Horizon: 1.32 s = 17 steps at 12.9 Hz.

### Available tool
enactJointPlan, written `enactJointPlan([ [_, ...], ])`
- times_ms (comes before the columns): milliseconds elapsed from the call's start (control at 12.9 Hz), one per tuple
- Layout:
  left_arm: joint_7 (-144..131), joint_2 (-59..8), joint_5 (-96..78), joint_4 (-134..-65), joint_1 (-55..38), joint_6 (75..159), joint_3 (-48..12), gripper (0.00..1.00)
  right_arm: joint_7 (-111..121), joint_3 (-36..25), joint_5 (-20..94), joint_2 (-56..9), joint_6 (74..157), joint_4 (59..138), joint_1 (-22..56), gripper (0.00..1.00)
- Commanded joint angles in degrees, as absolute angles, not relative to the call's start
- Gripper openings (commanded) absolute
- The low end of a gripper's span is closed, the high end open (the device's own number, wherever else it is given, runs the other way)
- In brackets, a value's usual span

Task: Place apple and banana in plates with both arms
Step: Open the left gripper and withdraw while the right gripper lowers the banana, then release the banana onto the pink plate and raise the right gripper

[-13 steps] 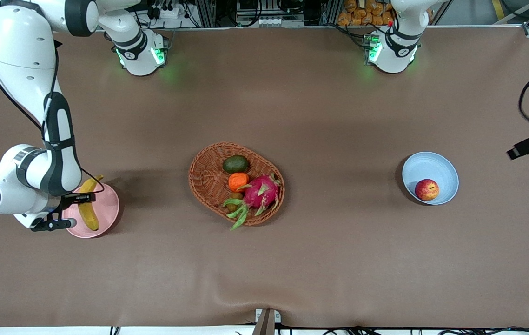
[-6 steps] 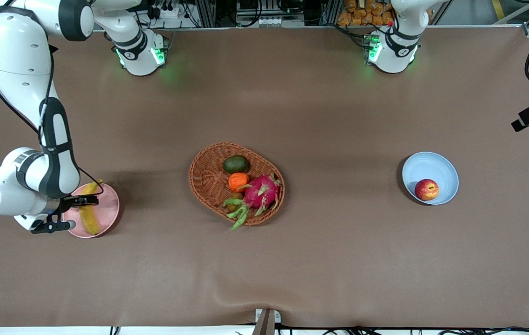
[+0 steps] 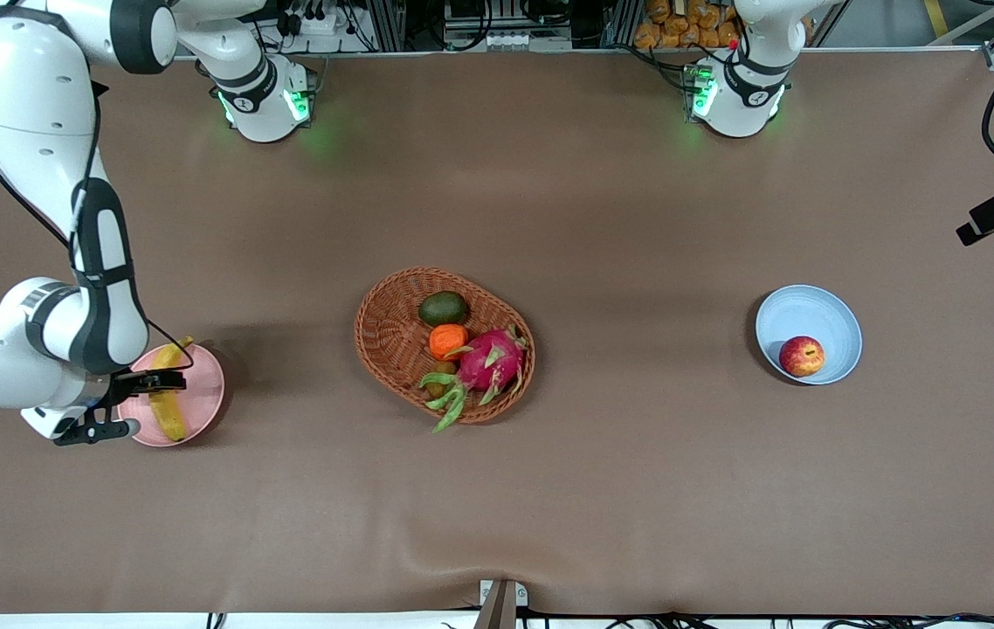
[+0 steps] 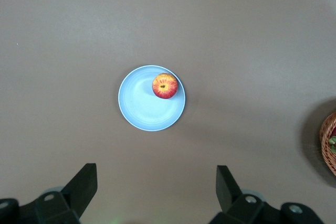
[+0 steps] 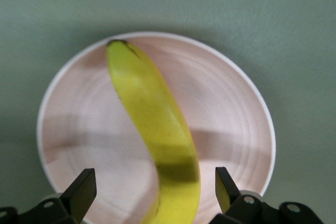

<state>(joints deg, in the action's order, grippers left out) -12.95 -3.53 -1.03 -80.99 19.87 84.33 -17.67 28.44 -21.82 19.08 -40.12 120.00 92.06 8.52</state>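
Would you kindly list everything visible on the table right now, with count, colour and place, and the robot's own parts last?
table: one, brown, under everything.
wicker basket: one, brown, mid-table.
avocado: one, dark green, in the basket.
orange fruit: one, orange, in the basket beside the dragon fruit.
dragon fruit: one, pink with green scales, in the basket.
pink plate: one, pale pink, toward the right arm's end.
banana: one, yellow, lying on the pink plate.
blue plate: one, pale blue, toward the left arm's end.
apple: one, red and yellow, on the blue plate.
right claw: one, black, open, over the banana.
left claw: one, black, open, high above the blue plate.
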Motion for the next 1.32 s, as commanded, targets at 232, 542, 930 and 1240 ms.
enactJointPlan([
  [232, -13.27, -0.97, -0.88, -82.18, 14.26, 82.97, -12.68, 1.00, 29.36, -21.88, 18.63, -28.49, 111.03, 92.72, 8.87, 1.00],
  [542, -13.27, 1.93, -0.88, -84.73, 3.17, 82.79, -0.62, 1.00, 27.78, -22.23, 18.37, -20.50, 104.34, 94.12, 9.05, 1.00],
  [930, -13.01, 2.20, -0.88, -85.25, -3.87, 82.53, 6.59, 1.00, 24.09, -15.68, 10.74, -9.51, 98.45, 95.98, 2.85, 1.00],
  [1240, -12.05, 2.72, -0.88, -85.17, -4.22, 79.82, 6.24, 1.00, 18.04, -4.66, 4.05, 0.33, 98.00, 99.48, -5.19, 1.00],
])
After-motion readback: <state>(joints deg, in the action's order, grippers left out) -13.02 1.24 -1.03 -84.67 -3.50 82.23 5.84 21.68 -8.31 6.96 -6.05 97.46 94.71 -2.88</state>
